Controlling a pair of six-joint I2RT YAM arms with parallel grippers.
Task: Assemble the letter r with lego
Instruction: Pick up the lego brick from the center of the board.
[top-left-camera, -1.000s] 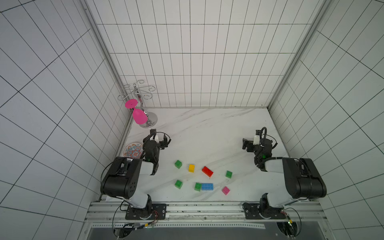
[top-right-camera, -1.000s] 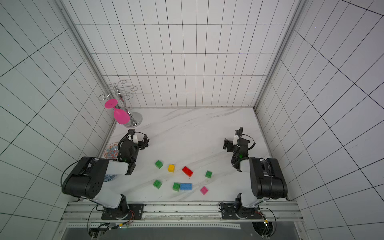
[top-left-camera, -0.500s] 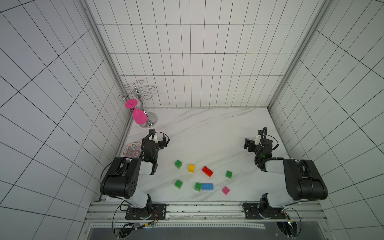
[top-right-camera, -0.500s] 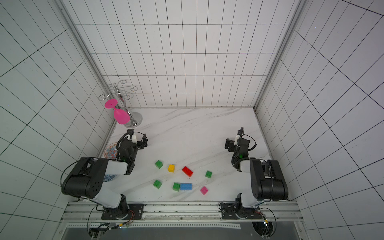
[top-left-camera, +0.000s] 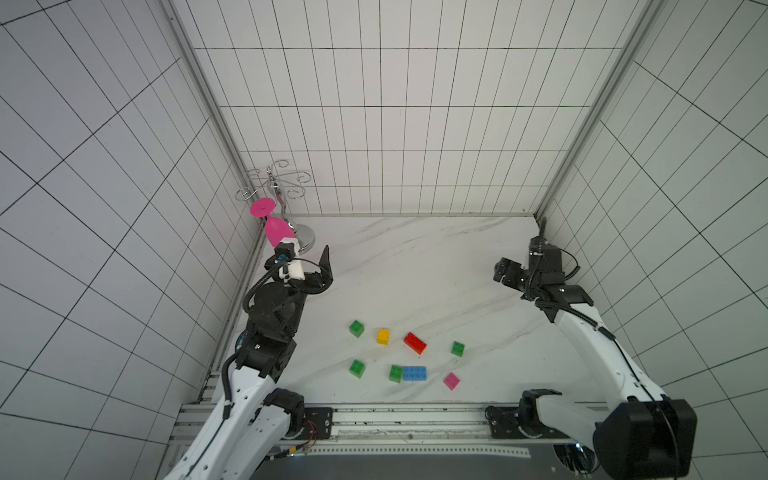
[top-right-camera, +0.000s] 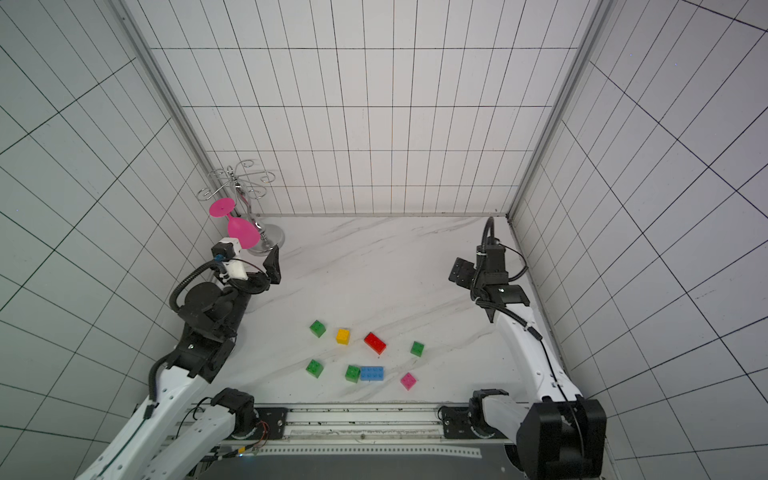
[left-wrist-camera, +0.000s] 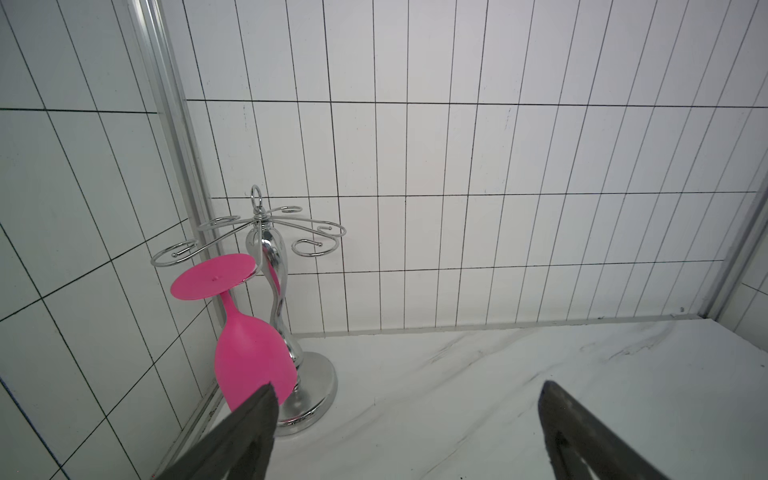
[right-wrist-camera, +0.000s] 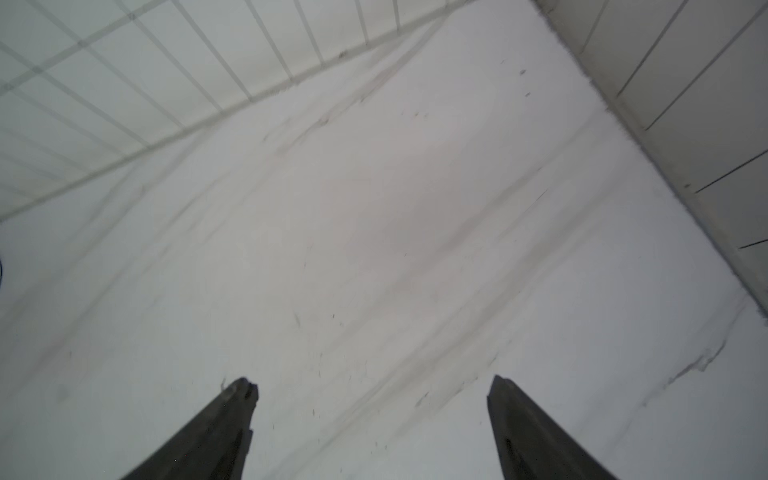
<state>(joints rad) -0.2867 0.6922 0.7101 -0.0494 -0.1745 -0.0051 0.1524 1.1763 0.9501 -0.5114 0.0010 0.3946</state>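
My left jaws and right jaws stand wide, both empty. I should approach the red brick squarely from above.

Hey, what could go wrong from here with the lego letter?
The left gripper is open close beside the pink glass hanging on the rack; a careless swing could knock it. One green brick touches the blue brick, so gripping either may drag the other.

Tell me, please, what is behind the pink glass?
The chrome glass rack stands behind the pink glass, which hangs upside down from it; the glass hides part of its base.
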